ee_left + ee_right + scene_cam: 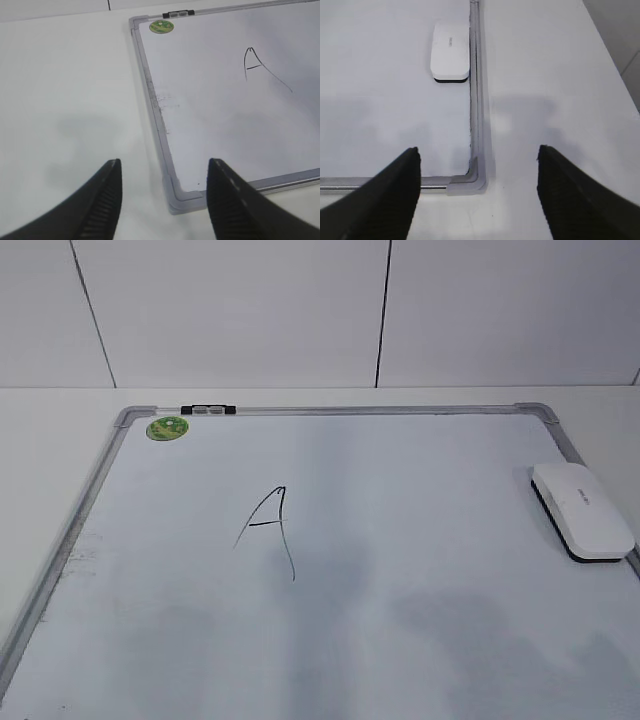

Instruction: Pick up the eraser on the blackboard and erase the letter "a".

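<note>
The white eraser lies flat on the blackboard against its right frame; it also shows in the right wrist view. No lowercase "a" shows in any view. The only writing is a tall angular capital "A" left of the board's middle, also in the left wrist view. My left gripper is open and empty above the board's near left corner. My right gripper is open and empty above the near right corner, well short of the eraser. Neither gripper shows in the exterior view.
A round green sticker and a small black-and-grey clip sit at the board's far left corner. The board lies on a white table with a white panelled wall behind. Faint smudges mark the left frame edge.
</note>
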`<state>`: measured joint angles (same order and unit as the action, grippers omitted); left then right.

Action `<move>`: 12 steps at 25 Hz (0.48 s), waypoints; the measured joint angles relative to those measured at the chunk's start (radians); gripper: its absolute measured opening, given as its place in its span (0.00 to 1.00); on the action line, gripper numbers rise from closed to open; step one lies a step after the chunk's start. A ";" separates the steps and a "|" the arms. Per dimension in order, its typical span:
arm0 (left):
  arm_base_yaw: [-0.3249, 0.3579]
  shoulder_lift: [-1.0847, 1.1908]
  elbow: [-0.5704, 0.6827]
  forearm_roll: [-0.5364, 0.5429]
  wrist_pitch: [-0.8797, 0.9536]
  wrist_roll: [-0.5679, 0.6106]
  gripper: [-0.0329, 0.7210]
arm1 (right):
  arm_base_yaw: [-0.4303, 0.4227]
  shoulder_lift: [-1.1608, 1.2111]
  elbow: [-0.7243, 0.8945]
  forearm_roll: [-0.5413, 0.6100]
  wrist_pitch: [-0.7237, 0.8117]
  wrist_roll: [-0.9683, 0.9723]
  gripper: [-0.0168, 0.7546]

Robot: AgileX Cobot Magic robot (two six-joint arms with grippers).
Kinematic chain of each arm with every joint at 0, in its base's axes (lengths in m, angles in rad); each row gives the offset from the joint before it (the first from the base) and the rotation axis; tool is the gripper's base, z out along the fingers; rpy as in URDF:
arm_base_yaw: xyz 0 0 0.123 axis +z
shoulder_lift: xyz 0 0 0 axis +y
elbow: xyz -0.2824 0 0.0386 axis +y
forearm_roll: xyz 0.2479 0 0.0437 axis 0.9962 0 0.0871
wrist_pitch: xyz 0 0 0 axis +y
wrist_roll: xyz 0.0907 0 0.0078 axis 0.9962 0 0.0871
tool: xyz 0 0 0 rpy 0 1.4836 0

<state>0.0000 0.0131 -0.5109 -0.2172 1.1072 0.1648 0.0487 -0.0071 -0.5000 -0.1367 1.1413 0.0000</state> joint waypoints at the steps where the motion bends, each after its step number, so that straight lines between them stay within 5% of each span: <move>1: 0.000 -0.002 0.000 -0.002 0.003 0.000 0.59 | 0.000 -0.006 0.000 -0.001 0.002 0.000 0.77; 12: 0.000 -0.003 0.000 -0.002 0.004 0.000 0.59 | 0.000 -0.010 0.001 -0.007 0.002 0.000 0.77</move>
<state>0.0000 0.0102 -0.5109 -0.2196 1.1117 0.1648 0.0487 -0.0170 -0.4994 -0.1437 1.1433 0.0000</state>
